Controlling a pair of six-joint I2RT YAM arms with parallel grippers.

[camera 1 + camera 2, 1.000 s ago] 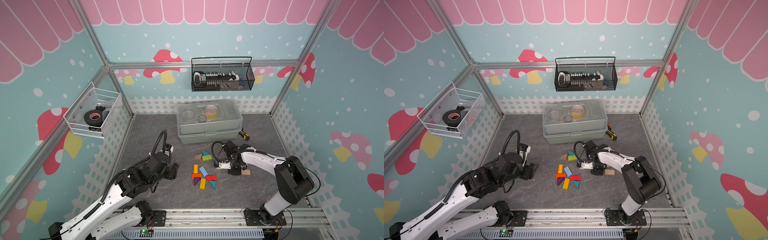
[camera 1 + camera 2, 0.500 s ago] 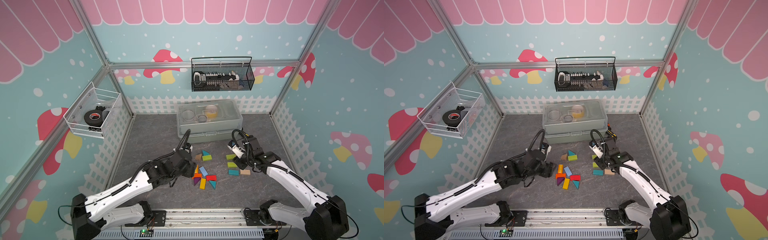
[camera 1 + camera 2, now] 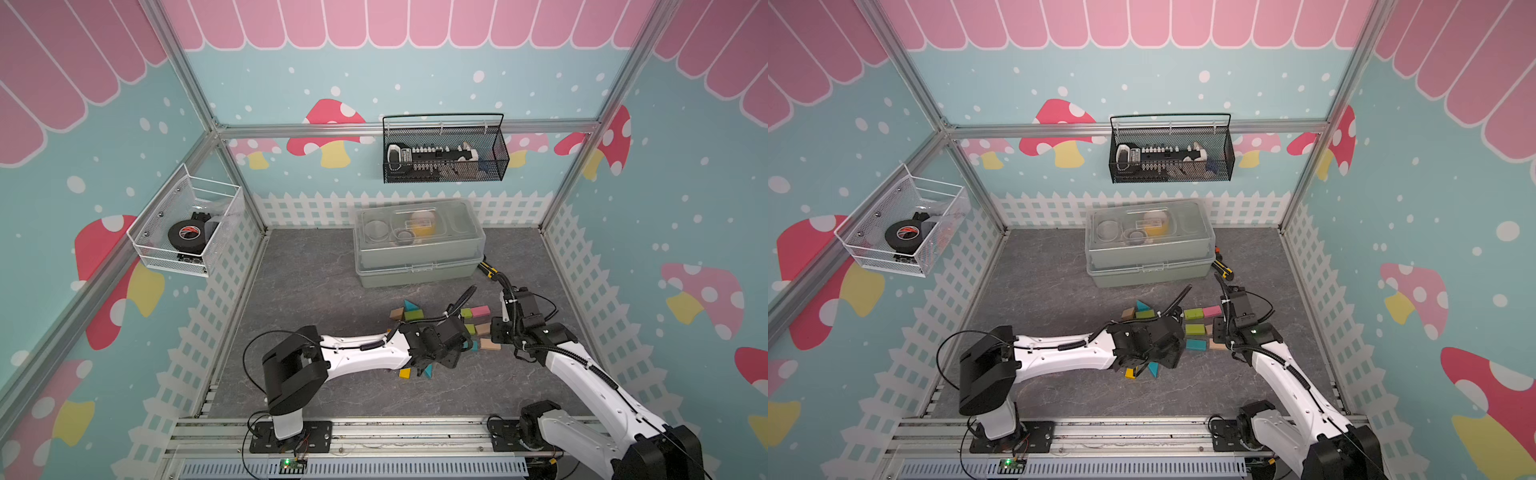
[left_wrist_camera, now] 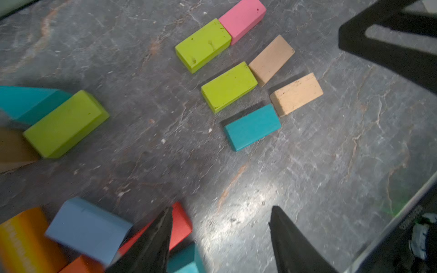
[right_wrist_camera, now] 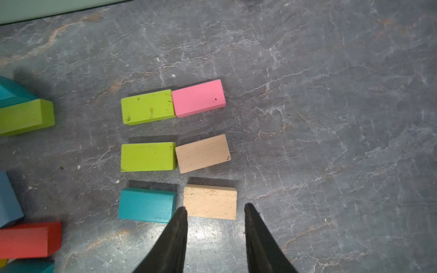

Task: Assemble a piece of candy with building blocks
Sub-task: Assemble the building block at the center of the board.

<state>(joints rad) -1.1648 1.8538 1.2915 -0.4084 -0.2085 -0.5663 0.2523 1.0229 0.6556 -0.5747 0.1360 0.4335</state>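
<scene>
- Building blocks [image 3: 1196,329]: you find them on the grey floor [image 5: 331,118], in front of the lidded plastic box [image 3: 417,245] and between the two arms. They lie in two lots.
- Arranged lot: six flat blocks lie in three rows of two.
  - In one row the green block [image 5: 147,106] meets the pink block [image 5: 198,98] end to end.
  - In the middle row the second green block [image 5: 147,156] lies just beside the tan block [image 5: 203,153], which sits slightly askew.
  - In the last row the teal block [image 5: 146,205] and the pale block [image 5: 210,201] lie with a narrow gap between them.
- Loose lot:
  - A thick green bar [image 4: 66,124] lies against a teal wedge [image 4: 23,101].
  - Well apart from these, a light blue block [image 4: 87,229], a red block [image 4: 181,224] and an orange block [image 4: 21,238] are heaped together.
  - In both top views your left arm covers most of this heap. A yellow block [image 3: 405,372] and a teal triangle [image 3: 428,371] show at its edge.
- Left gripper [image 4: 220,210]: its fingers stand apart over bare floor with nothing held. One fingertip overlaps the red block in the wrist view, and you cannot tell whether it touches.
- Right gripper [image 5: 215,206]: its fingers stand apart and empty. The tips sit at either end of the pale block's near edge. They are above it and do not touch it.
</scene>
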